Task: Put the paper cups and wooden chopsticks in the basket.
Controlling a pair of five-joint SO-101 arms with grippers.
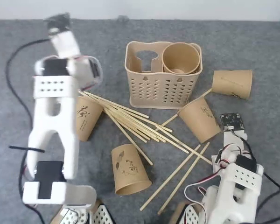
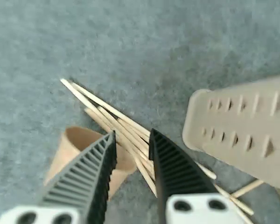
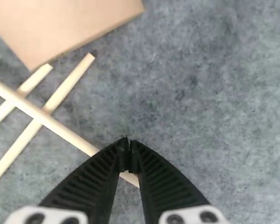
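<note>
- The basket (image 1: 163, 91) stands at the far middle of the grey surface (image 1: 252, 42). One paper cup (image 1: 180, 57) already sits inside it.
- Four more cups lie on their sides:
  - the cup by the left arm (image 1: 87, 117)
  - the front cup (image 1: 129, 170)
  - the cup beside the basket (image 1: 201, 120)
  - the far right cup (image 1: 232, 83)
- The wooden chopsticks (image 1: 135, 122) lie in a loose, crossed heap in front of the basket, between the cups.
- The left pincer (image 2: 132, 135) is open with a small gap and holds nothing. It hangs over the ends of the chopsticks, close to the cup by the left arm.
- The right pincer (image 3: 126, 140) is shut tight, tips together, and holds nothing. One chopstick (image 3: 46, 121) runs under its tips.
- The sticks are thin and lie flat. The left pincer may slip off them, or grab a bunch and drop some.
- The sticks cross each other. Lifting one may drag others along or bump the cup next to them and make it roll.
- The left gap looks too small for a cup. It could squash the cup or push it away.
- A long stick held sideways could hit the basket wall and knock the basket over.
- If the right pincer does not open first, it will only push its stick along.
</note>
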